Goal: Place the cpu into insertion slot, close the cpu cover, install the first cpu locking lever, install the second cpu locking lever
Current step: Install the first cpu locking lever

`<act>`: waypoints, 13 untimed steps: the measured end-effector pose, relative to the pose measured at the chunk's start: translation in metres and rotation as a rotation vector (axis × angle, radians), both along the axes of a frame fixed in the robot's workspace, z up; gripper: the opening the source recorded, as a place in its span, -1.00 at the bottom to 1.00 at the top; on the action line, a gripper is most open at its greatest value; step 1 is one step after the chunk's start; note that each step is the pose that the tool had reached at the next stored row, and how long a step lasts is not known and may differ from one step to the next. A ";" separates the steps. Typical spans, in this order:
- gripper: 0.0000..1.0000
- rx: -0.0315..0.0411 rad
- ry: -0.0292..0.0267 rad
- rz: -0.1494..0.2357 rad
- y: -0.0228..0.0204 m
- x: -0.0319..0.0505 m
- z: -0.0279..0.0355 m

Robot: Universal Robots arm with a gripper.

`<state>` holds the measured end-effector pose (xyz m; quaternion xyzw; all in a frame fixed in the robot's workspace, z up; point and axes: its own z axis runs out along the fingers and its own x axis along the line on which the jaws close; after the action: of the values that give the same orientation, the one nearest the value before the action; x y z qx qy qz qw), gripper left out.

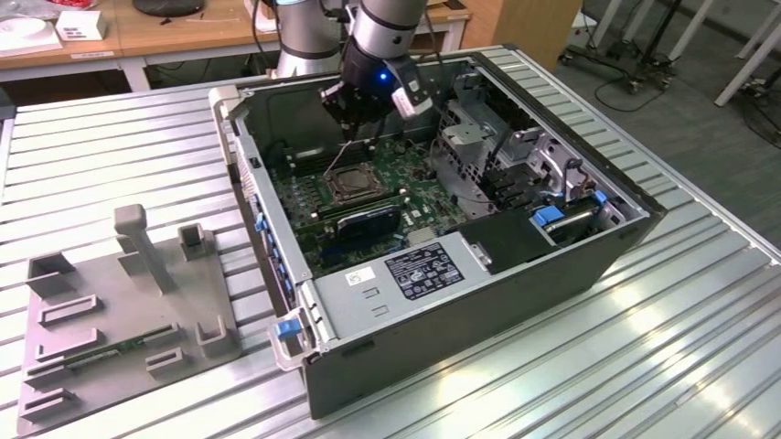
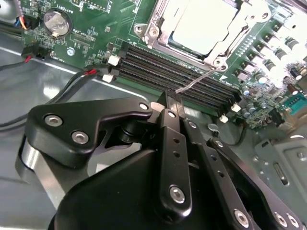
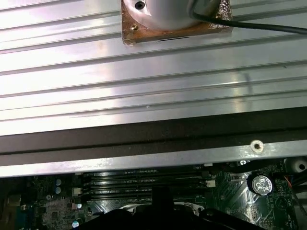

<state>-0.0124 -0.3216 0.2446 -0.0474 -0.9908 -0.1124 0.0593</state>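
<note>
Inside open black computer case, black gripper over green circuit board, jaws pinched on thin silvery wire lever, silvery-grey square cpu in metal-rimmed insertion slot, silvery frame cpu cover closed over it.

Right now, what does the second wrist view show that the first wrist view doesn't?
Second wrist view: the square silvery-grey cpu inside its silvery cover frame, and the black claw pinching a thin wire lever. First wrist view: the ribbed aluminium table. In both wrist views: long black memory slots and a round coin battery.
</note>
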 end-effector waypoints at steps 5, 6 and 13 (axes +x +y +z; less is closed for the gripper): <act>-0.79 0.0001 -0.0002 0.000 0.0000 0.0000 0.0058; -0.79 0.0001 -0.0002 0.000 0.0000 0.0000 0.0058; -0.79 0.0001 -0.0060 0.000 -0.0073 -0.0021 0.0042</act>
<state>-0.0145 -0.3288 0.2487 -0.0471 -0.9909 -0.1126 0.0564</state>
